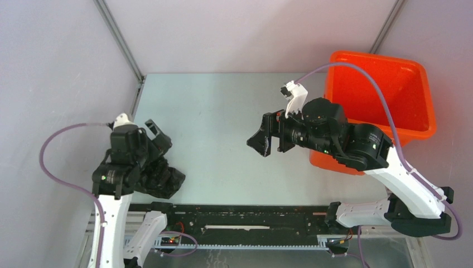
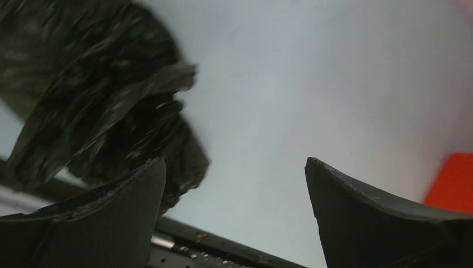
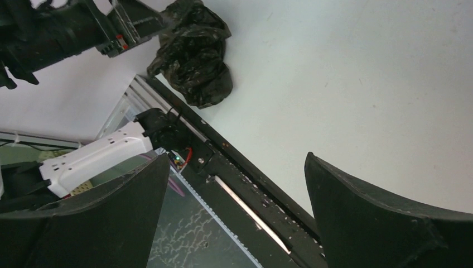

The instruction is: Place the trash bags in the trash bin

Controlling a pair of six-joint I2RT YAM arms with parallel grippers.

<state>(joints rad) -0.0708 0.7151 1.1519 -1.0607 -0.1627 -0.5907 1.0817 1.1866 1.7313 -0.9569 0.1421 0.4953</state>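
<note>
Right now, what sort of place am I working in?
Likely a lab test cell: plain white enclosure walls, a grey table, and just a trash bin and trash bag as props.

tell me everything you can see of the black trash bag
The trash bag is thin, glossy black plastic film, heavily wrinkled and crumpled into a loose heap rather than spread out. It lies on the pale table at its near left corner, by the black rail along the near edge, far from the orange trash bin. The left hand hovers open over it; the bag sits beside one finger, not between them, and whether they touch cannot be told.
</note>
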